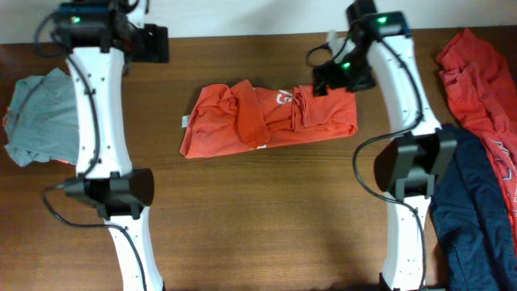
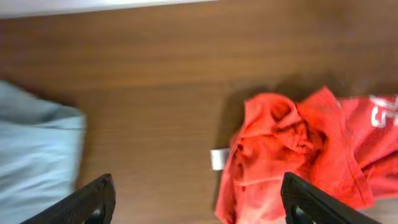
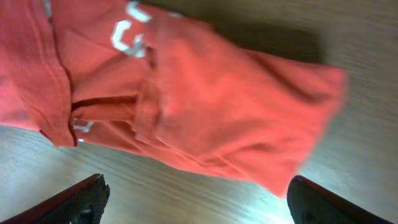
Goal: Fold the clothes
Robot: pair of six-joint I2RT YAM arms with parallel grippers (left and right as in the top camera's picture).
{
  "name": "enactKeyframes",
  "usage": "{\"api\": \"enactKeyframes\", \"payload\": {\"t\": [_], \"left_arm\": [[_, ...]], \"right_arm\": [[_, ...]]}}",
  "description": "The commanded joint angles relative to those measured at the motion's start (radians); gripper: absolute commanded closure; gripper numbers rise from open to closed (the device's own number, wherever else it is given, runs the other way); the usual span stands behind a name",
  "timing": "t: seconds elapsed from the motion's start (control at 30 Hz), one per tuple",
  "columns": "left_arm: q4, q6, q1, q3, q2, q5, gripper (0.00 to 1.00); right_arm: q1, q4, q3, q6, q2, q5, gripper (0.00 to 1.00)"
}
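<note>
Wide-open and empty, right tool (image 3: 196,194) and left tool (image 2: 196,194) flank the rumpled orange-red fabric T-shirt (image 1: 266,121) at the brown wooden worktop's (image 1: 266,218) middle; its loose, bunched folds may slump apart if snagged.

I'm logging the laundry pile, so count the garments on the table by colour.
Orange-red T-shirt: 1
Red garment: 1
Navy garment: 1
Pale grey-green garment: 1
Total: 4
</note>
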Motion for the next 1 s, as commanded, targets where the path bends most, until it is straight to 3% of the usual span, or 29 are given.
{"api": "enactKeyframes", "payload": {"t": [0.0, 0.3, 0.37, 0.5, 0.97], "left_arm": [[0.058, 0.063, 0.002, -0.193, 0.002, 0.129, 0.15], [0.313, 0.194, 0.003, -0.607, 0.002, 0.324, 0.16], [0.359, 0.233, 0.004, -0.668, 0.002, 0.359, 0.20], [0.401, 0.262, 0.004, -0.734, 0.006, 0.389, 0.31], [0.445, 0.260, 0.017, -0.750, 0.140, 0.385, 0.32]], "right_arm": [[-0.068, -0.047, 0.035, 0.008, -0.044, 0.012, 0.03], [-0.118, -0.078, 0.035, 0.008, -0.044, 0.004, 0.02], [-0.118, -0.078, 0.035, 0.008, -0.044, 0.004, 0.02], [-0.118, -0.078, 0.035, 0.008, -0.044, 0.004, 0.02], [-0.118, -0.083, 0.035, -0.003, -0.044, 0.005, 0.02]]}}
